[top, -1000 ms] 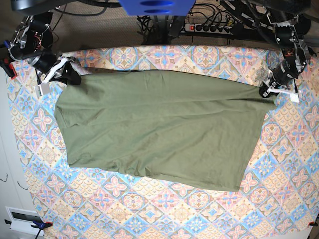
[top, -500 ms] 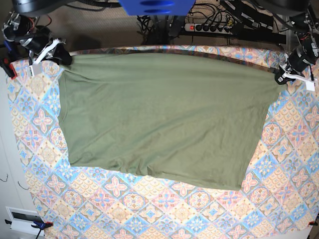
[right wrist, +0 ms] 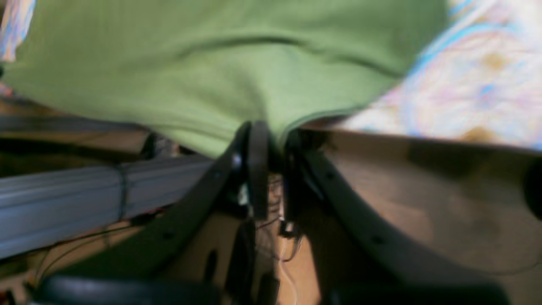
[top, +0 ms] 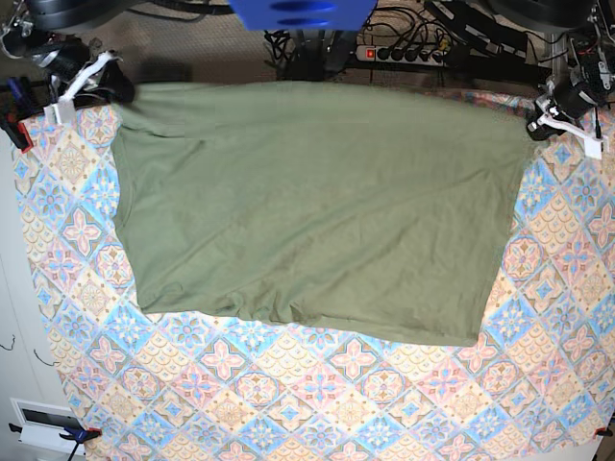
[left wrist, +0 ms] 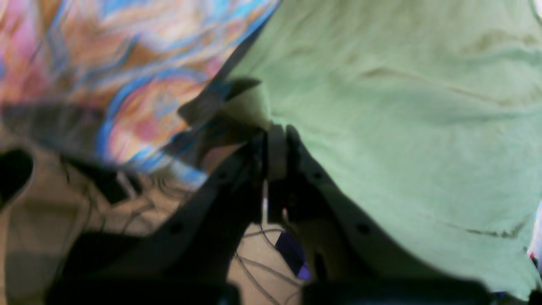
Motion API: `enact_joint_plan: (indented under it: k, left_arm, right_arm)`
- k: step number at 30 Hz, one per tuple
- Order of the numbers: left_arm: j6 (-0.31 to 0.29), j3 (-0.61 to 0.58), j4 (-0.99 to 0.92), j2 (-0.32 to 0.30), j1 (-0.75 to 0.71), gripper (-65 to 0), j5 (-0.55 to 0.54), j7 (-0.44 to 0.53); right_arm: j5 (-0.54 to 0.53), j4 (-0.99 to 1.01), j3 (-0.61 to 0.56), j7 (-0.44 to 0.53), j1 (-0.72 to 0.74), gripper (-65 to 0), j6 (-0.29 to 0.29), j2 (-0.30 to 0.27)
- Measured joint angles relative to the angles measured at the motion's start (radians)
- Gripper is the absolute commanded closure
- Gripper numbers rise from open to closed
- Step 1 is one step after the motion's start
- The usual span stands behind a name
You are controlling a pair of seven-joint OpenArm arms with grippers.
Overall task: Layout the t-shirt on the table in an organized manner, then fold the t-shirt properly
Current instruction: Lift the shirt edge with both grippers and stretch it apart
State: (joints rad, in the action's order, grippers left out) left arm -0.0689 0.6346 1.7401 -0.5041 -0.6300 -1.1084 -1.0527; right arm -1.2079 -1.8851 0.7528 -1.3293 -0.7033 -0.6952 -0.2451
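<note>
The olive-green t-shirt (top: 317,202) is stretched wide between both arms, its far edge lifted past the back edge of the table (top: 288,403) and its near part lying on the patterned cloth. My left gripper (top: 534,126) is shut on the shirt's far right corner; the left wrist view shows the t-shirt (left wrist: 402,127) pinched in the left gripper (left wrist: 275,146). My right gripper (top: 123,93) is shut on the far left corner, where the t-shirt (right wrist: 211,63) hangs from the right gripper (right wrist: 273,140).
A power strip (top: 408,53) and cables lie behind the table's back edge. A blue part of the robot's stand (top: 303,13) sits at top centre. A white box (top: 43,424) lies off the table's front left corner.
Both grippers have moved back and outward with the shirt corners, pulling the far edge from near the table's back edge to just past it. The near edge slid back a little.
</note>
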Motion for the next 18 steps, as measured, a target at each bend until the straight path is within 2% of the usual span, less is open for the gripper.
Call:
enact_joint_plan:
  k: [4, 7, 10, 12, 15, 18]
  left_arm:
    - [-0.006, 0.0, 0.024, 0.014, 0.107, 0.0, -0.087, -0.008]
    - [-0.003, 0.0, 0.023, 0.045, 0.204, 0.0, -0.106, -0.006]
    - [-0.003, 0.002, 0.025, 0.075, 0.237, 0.0, -0.112, -0.023]
    - [0.001, 0.005, 0.048, 0.075, 0.245, 0.0, -0.111, -0.064]
    - [-0.009, 0.108, 0.095, 0.092, 0.237, 0.0, -0.179, -0.072]
    - [-0.009, 0.212, 0.101, 0.09, 0.228, 0.0, -0.244, -0.066]
  right_arm:
    - [0.005, 0.003, 0.053, -0.007, 0.018, -4.9, 0.0, 0.003]
    - [0.025, 0.013, 0.059, -0.007, 0.123, -4.9, 0.0, 0.008]
    - [-0.006, 0.002, 0.052, 0.019, 0.167, -4.9, 0.0, -0.003]
    - [-0.07, 0.0, 0.065, -0.006, 0.145, -4.9, 0.0, -0.002]
    - [-0.148, 0.003, 0.103, -0.023, 0.124, -4.9, 0.0, 0.013]
    - [-0.167, 0.001, 0.144, -0.021, 0.121, -4.9, 0.0, -0.004]
